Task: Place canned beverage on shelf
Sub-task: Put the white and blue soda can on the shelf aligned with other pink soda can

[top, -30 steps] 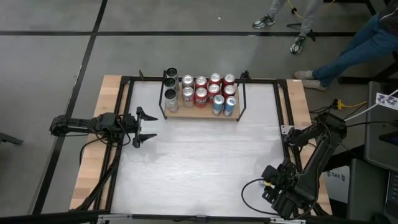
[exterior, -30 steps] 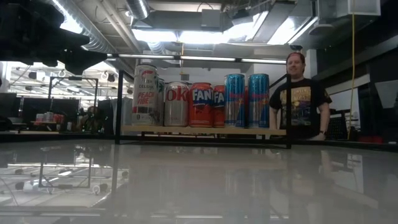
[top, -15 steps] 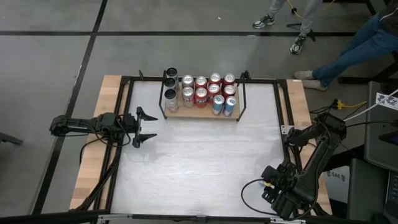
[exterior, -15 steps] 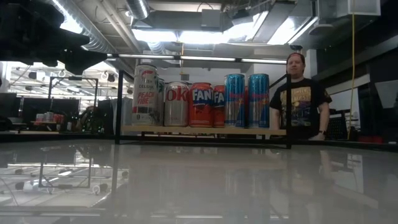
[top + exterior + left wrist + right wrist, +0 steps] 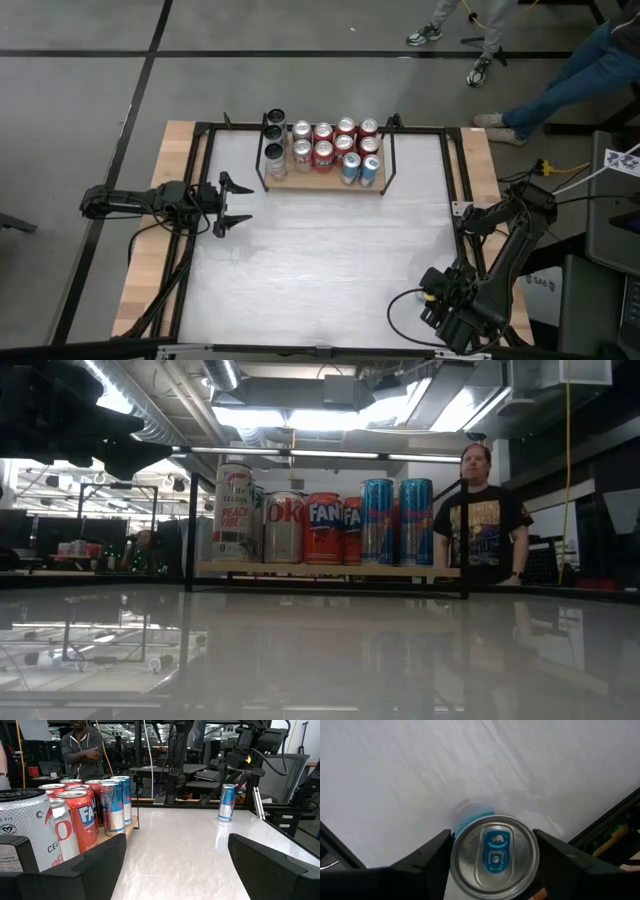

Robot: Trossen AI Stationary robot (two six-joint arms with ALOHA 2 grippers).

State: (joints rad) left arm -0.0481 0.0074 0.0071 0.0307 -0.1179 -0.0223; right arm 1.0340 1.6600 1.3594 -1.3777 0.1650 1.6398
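Right wrist view, end effector (image 5: pixel 492 855) straddling can (image 5: pixel 494 856)

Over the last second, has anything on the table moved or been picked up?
Nothing visibly moved. The right end effector straddles the upright blue-and-silver drink can at the table's right edge, the left end effector hangs open at the left, and the small light-wood shelf keeps its cans as before.

**Surfaces and load, as I see them from the console**

White table (image 5: pixel 320 250): carries the shelf (image 5: pixel 322 183) at its far edge and one blue-and-silver can (image 5: pixel 227 802) standing upright alone near the right corner. The light-wood shelf with black rods holds black-topped, silver, red (image 5: pixel 323 152) and blue cans (image 5: pixel 370 168), all upright in rows.
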